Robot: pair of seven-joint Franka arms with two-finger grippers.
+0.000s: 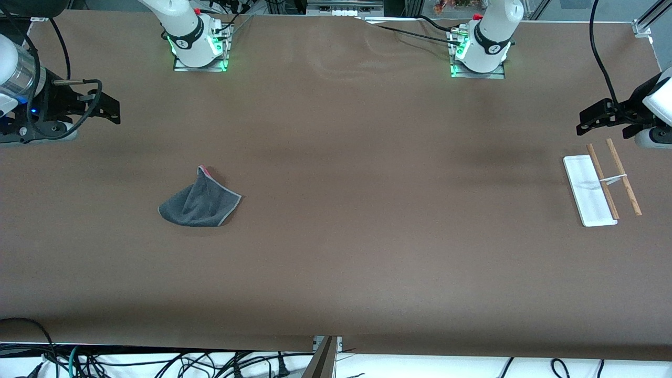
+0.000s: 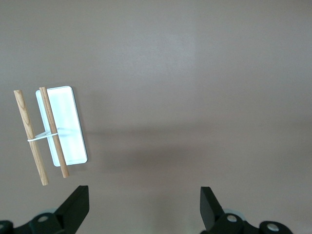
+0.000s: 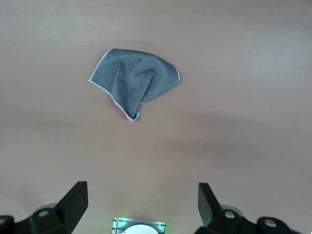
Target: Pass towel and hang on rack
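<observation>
On the brown counter (image 1: 336, 273), the rack (image 1: 598, 190) stands at the left arm's end, the crumpled towel (image 1: 202, 202) well apart toward the right arm's. The left hand (image 1: 590, 122) and right hand (image 1: 107, 109) both hover released. A grab at the limp folds risks pinching one layer, spoiling the pass.

A: Counts? Towels?
B: One towel (image 1: 200, 200), dark grey, crumpled on the table (image 1: 336, 262).
A: Racks?
B: One rack (image 1: 601, 182). One white base, two wooden rods, one white crosspiece.
A: Arms?
B: Two arms, two bases. Two grippers: left gripper (image 1: 596, 119), right gripper (image 1: 107, 109), two fingers each.
A: Tables?
B: One.
</observation>
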